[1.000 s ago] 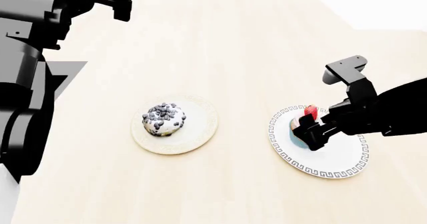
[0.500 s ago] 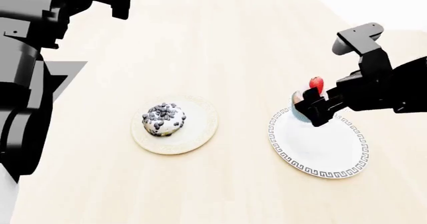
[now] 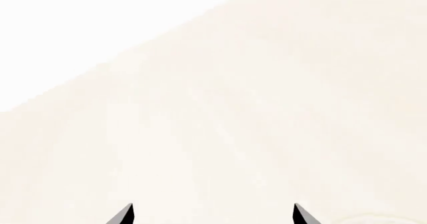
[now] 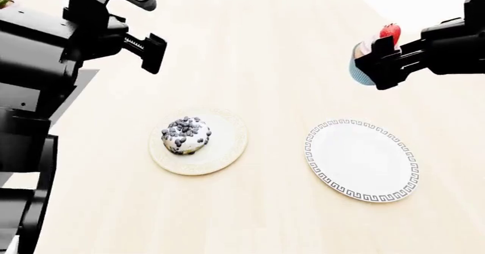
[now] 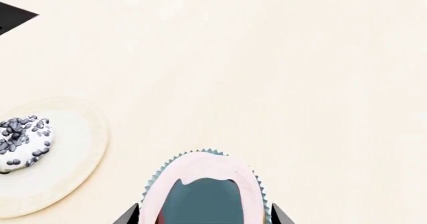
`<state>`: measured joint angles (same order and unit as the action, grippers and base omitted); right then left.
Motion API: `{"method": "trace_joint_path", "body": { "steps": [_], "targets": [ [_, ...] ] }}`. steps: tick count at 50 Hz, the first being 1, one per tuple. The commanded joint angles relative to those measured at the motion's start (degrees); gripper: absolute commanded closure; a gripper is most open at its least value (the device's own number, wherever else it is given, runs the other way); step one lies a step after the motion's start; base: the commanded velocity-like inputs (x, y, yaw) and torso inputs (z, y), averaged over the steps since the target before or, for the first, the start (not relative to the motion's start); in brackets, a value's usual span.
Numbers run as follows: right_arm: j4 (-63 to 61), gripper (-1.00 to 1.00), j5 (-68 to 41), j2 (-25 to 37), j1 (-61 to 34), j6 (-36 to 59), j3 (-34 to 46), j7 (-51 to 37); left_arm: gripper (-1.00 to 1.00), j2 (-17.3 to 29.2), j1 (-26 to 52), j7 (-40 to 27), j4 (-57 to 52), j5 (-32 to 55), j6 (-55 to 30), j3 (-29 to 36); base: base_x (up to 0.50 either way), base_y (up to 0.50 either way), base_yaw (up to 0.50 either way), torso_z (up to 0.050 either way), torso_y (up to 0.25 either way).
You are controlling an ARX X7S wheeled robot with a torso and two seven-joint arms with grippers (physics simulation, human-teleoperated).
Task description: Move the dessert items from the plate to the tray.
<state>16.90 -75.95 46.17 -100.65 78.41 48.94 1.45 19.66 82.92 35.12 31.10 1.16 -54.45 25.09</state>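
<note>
Right gripper (image 4: 376, 63) pinching blue-cased pink-frosted strawberry cupcake (image 4: 366, 58), aloft at 1 o'clock, clear of white patterned-rim plate (image 4: 362, 160). White-iced chocolate-chip doughnut (image 4: 185, 134) on cream round plate (image 4: 224, 149), centre. Left gripper (image 4: 154, 52) spread, 10 o'clock.

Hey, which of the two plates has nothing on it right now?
The white plate with the dark patterned rim, on the right, is bare. The plain cream plate holds the doughnut; the right gripper carries the cupcake.
</note>
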Motion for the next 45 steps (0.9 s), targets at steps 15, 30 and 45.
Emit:
{"method": "trace_joint_path", "body": {
  "steps": [15,30,45],
  "targets": [
    [0.1,1.0,2.9,-0.3,1.9,-2.9,2.1,1.5,-1.0,-4.2,1.7,11.5,1.7,1.8,-21.5,12.8,0.0,0.0,0.0,0.0,0.0],
    [0.4,1.0,3.0,-0.2,1.6,-3.4,2.2,1.3,-1.0,-4.1,-1.7,13.1,-5.1,4.3,-26.7,12.3,0.0,0.0,0.0,0.0,0.0],
    [0.8,1.0,3.9,-0.7,1.3,-3.9,2.9,1.4,-1.0,-3.9,-4.1,13.2,-5.1,5.6,-25.3,10.7,0.0,0.0,0.0,0.0,0.0]
  ]
}}
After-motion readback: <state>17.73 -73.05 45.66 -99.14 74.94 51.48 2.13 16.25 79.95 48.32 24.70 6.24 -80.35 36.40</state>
